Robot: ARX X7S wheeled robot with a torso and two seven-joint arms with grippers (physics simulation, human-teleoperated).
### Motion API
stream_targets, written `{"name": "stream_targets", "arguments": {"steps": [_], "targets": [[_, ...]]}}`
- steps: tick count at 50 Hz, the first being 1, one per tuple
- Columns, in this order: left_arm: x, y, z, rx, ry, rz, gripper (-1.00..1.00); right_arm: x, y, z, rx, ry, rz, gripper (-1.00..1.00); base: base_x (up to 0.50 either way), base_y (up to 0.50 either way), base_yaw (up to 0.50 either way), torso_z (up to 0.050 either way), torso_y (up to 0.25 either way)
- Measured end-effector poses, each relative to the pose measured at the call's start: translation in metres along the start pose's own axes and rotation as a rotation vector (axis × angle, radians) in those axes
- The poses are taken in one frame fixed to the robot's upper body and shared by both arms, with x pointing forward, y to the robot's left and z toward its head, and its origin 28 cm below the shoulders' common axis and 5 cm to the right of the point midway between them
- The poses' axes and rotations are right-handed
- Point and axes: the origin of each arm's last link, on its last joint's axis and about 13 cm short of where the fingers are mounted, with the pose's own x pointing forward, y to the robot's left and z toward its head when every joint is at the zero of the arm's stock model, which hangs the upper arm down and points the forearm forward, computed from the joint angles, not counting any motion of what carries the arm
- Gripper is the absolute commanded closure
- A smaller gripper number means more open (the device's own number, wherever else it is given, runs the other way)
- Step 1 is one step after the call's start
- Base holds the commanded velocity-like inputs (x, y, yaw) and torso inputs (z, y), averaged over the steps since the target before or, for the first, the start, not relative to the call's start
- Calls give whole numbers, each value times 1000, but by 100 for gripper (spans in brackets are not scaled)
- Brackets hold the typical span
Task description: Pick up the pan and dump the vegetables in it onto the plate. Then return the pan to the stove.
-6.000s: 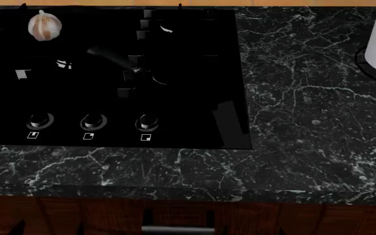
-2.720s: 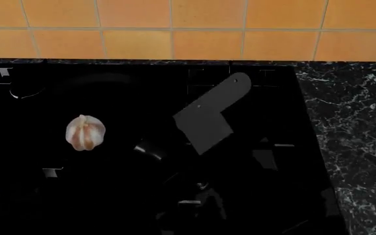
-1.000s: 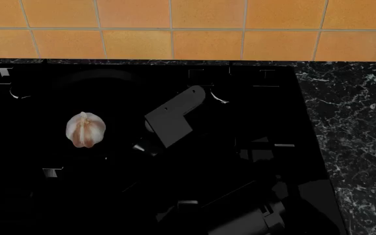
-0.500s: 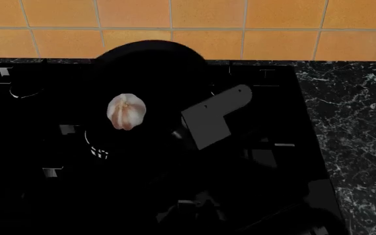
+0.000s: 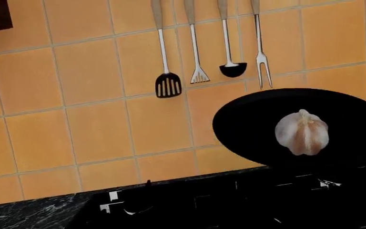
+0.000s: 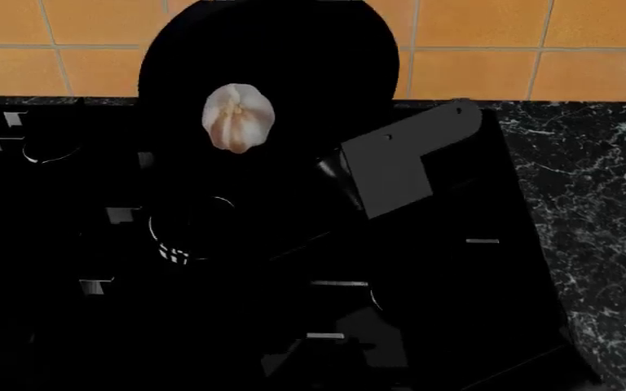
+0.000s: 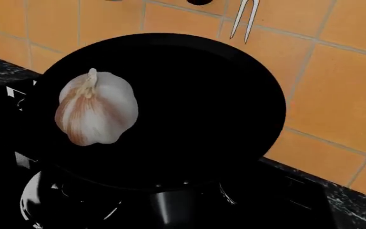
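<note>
Where black hides the pan [image 6: 291,73] handle, garlic bulb [image 6: 237,118] inside.

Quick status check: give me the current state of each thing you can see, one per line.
Round black frying pan: raised off the cooktop.
Whitish garlic bulb: lying in the pan.
Glossy black stove: bare grates, no flame seen.
Right gripper: at the pan's handle, jaws hidden.
Hanging utensils: on the tiled wall.
Blue plate: out of view.

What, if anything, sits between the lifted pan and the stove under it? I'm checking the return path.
Nothing visible does. The pan, held tilted at its handle by the right gripper, hangs over the stove and its grates. The garlic bulb lies in the pan.
</note>
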Motion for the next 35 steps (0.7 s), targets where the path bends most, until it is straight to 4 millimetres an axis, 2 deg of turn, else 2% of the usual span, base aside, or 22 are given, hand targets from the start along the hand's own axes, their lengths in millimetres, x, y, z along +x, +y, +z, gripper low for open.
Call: {"name": "stream_targets", "arguments": {"steps": [35], "targets": [[-11, 1, 4, 13, -43, -13, -100, -9, 6, 13, -14, -31, 17, 100, 38, 500, 0, 1, 3]]}}
